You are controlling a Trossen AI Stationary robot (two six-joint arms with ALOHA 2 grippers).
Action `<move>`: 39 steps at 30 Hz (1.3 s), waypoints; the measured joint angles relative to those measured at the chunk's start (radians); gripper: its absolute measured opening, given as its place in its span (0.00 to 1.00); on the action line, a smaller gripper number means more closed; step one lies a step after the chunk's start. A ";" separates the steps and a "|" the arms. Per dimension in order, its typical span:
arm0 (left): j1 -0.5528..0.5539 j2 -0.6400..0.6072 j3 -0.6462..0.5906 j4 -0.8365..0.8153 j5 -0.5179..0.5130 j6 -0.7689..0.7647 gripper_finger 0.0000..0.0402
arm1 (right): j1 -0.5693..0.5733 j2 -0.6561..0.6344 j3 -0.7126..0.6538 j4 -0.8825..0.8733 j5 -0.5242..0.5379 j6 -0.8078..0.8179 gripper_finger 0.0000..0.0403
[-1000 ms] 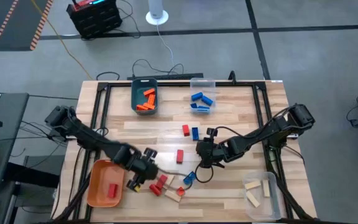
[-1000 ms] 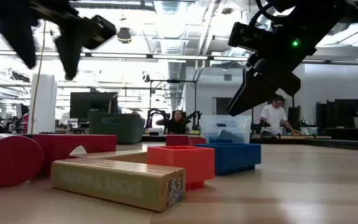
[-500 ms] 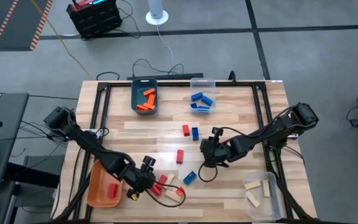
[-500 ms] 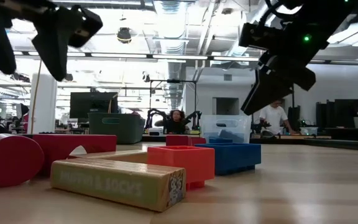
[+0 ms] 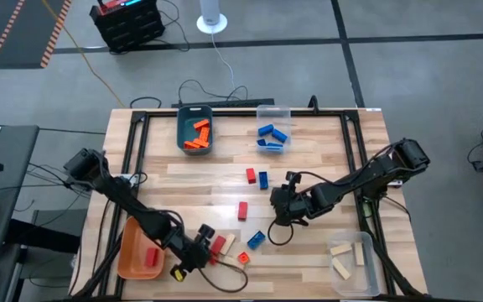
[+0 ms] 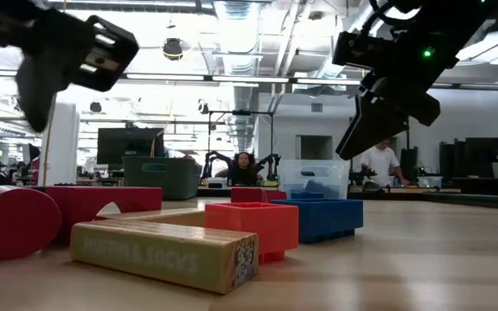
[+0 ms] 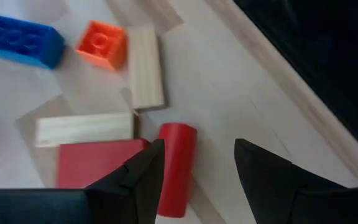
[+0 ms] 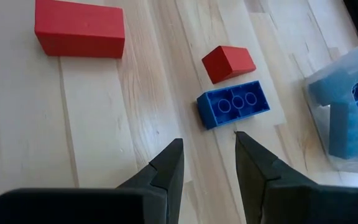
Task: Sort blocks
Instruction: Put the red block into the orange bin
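Blocks lie loose on the table. Near its near edge sit a red cylinder (image 7: 178, 165), a red block (image 7: 98, 162), two pale wood blocks (image 7: 145, 74), an orange brick (image 7: 102, 43) and a blue brick (image 7: 21, 40). My left gripper (image 5: 193, 252) hangs open above this cluster, its fingers on either side of the cylinder's far end (image 7: 179, 134), clear of it. My right gripper (image 8: 209, 168) is open above the table's middle, facing a blue studded brick (image 8: 233, 104), a small red block (image 8: 229, 62) and a longer red block (image 8: 79, 28).
A teal bin (image 5: 195, 132) holds orange blocks and a clear bin (image 5: 272, 134) holds blue ones, both at the far edge. An orange bin (image 5: 132, 247) with one red block sits near left. A clear bin (image 5: 355, 260) with wood blocks sits near right.
My left gripper has moved toward the table's near edge, ending over the block cluster beside the orange bin. My right gripper has shifted slightly toward the right edge, then held still. No block has moved.
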 joint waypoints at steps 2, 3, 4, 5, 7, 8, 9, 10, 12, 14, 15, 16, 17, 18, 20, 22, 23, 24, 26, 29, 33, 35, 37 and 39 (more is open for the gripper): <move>-0.001 0.017 0.000 -0.002 0.002 0.009 0.47 | -0.002 0.000 0.000 0.000 0.007 -0.005 0.30; 0.001 0.027 0.000 -0.001 0.002 0.009 0.47 | -0.003 0.000 0.000 0.002 0.009 -0.006 0.30; 0.002 0.041 0.000 0.002 0.003 0.010 0.47 | -0.002 0.000 0.000 0.005 0.009 -0.006 0.30; 0.003 0.055 0.000 0.004 0.004 0.010 0.47 | -0.002 0.000 0.000 0.007 0.009 -0.006 0.30; 0.003 0.083 0.000 0.010 0.001 0.014 0.47 | -0.001 0.000 0.000 0.008 0.009 -0.002 0.30; 0.002 0.095 0.000 0.013 -0.005 0.014 0.47 | 0.001 0.000 0.000 0.012 0.010 -0.002 0.30; 0.001 0.107 0.001 0.014 -0.015 0.013 0.47 | 0.004 0.000 0.000 0.016 0.011 -0.002 0.30; 0.000 0.117 0.001 0.017 -0.032 0.010 0.47 | 0.007 0.000 0.000 0.017 0.011 -0.002 0.30; 0.000 0.131 0.002 0.017 -0.052 0.004 0.47 | 0.008 0.000 0.000 0.020 0.010 0.002 0.30; 0.000 0.132 0.001 0.014 -0.059 -0.004 0.47 | 0.008 0.000 0.000 0.021 0.010 0.007 0.30; 0.000 0.130 0.001 0.008 -0.060 -0.009 0.47 | 0.008 0.000 0.000 0.020 0.010 0.007 0.30; 0.000 0.129 0.001 -0.002 -0.060 -0.011 0.47 | 0.007 0.000 0.000 0.021 0.010 0.008 0.30; 0.000 0.129 0.001 -0.014 -0.060 -0.021 0.47 | 0.007 0.000 0.000 0.021 0.011 0.009 0.30; 0.002 0.130 0.000 -0.026 -0.060 -0.033 0.47 | 0.007 0.000 0.000 0.021 0.011 0.009 0.30; 0.006 0.130 0.000 -0.042 -0.058 -0.057 0.47 | 0.007 0.000 0.000 0.021 0.010 0.009 0.30; 0.011 0.130 0.000 -0.057 -0.051 -0.065 0.45 | 0.007 0.001 0.000 0.021 0.010 0.009 0.30; 0.013 0.129 0.000 -0.060 -0.049 -0.065 0.43 | 0.007 0.001 0.000 0.022 0.010 0.009 0.30; 0.014 0.129 0.000 -0.064 -0.050 -0.066 0.41 | 0.007 0.001 0.000 0.025 0.010 0.009 0.30; 0.015 0.129 0.000 -0.065 -0.048 -0.066 0.36 | 0.007 0.001 0.000 0.050 0.010 0.010 0.30; 0.015 0.128 0.001 -0.069 -0.048 -0.066 0.31 | 0.016 0.001 0.000 0.106 0.009 0.009 0.30; 0.015 0.128 0.002 -0.076 -0.048 -0.083 0.31 | 0.044 0.001 0.000 0.118 0.015 0.014 0.30; 0.015 0.122 0.003 -0.091 -0.049 -0.096 0.31 | 0.056 0.001 0.000 0.120 0.038 0.020 0.30; 0.016 0.106 0.013 -0.144 -0.051 -0.110 0.31 | 0.063 0.001 0.000 0.122 0.054 0.025 0.30; 0.016 0.075 0.037 -0.218 -0.052 -0.124 0.31 | 0.066 0.001 0.000 0.135 0.058 0.025 0.30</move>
